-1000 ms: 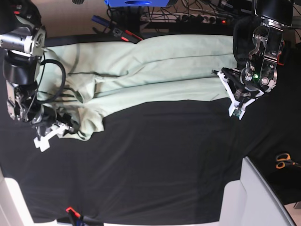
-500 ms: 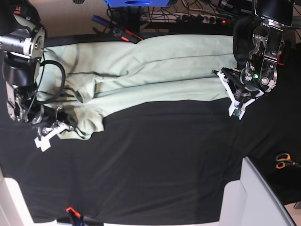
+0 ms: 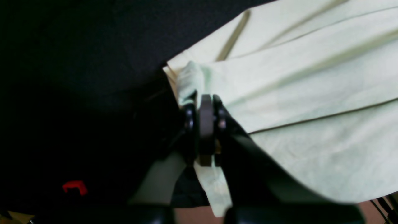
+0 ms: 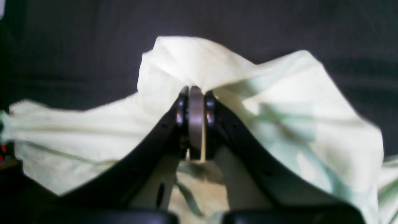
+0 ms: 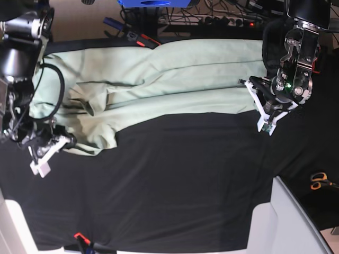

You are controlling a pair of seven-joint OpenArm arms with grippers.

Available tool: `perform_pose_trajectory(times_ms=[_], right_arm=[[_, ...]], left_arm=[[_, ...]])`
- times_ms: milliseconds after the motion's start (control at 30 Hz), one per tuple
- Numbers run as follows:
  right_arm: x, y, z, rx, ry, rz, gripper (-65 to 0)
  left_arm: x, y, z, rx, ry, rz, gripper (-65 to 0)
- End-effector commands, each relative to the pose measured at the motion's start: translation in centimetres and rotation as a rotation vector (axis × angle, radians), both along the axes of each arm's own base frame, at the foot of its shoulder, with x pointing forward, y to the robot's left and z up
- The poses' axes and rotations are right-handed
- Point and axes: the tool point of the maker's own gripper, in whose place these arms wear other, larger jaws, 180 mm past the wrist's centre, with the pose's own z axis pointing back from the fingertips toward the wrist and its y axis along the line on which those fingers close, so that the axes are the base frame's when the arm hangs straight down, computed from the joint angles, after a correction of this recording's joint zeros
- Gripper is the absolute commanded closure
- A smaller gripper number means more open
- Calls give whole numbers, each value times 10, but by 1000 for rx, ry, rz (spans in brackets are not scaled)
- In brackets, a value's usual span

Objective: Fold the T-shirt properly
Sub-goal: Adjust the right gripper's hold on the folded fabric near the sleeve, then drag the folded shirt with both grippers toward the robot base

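Mint-green T-shirt point(image 5: 175, 79) spread across far half of dark worktop point(image 5: 185, 185) | left claw point(image 3: 203, 102) clamped on hem corner | right claw point(image 4: 194, 96) pinching bunched opposite edge, likely readying a fold

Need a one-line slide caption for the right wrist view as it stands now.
Right gripper, jaws shut on a raised bunch of the pale green T-shirt above the black table cover.

I see pale mint shirt point(image 5: 175, 79), plain, on black cloth point(image 5: 180, 190); orange scissors point(image 5: 318, 180) lower right, blue box point(image 5: 153, 3) top centre.
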Motion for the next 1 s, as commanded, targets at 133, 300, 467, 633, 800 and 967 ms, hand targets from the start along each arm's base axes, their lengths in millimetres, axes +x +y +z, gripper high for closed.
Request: perform_pose_trajectory(times_ms=[133, 300, 467, 633, 800, 967], right_arm=[[-3, -10, 37, -55, -82, 23, 0], [-31, -27, 53, -87, -63, -27, 0], [-63, -31, 70, -150, -69, -33, 0], [-94, -25, 68, -175, -53, -29, 0], [-125, -18, 62, -186, -17, -19, 0], [-149, -19, 56, -186, 25, -41, 0]], left_arm=[[15, 11, 22, 41, -65, -22, 0], [11, 5, 17, 50, -42, -61, 0], [2, -8, 8, 49, -6, -114, 0], [3, -2, 10, 67, -7, -120, 0], [3, 6, 13, 89, -5, -125, 0], [4, 11, 15, 101, -6, -128, 0]])
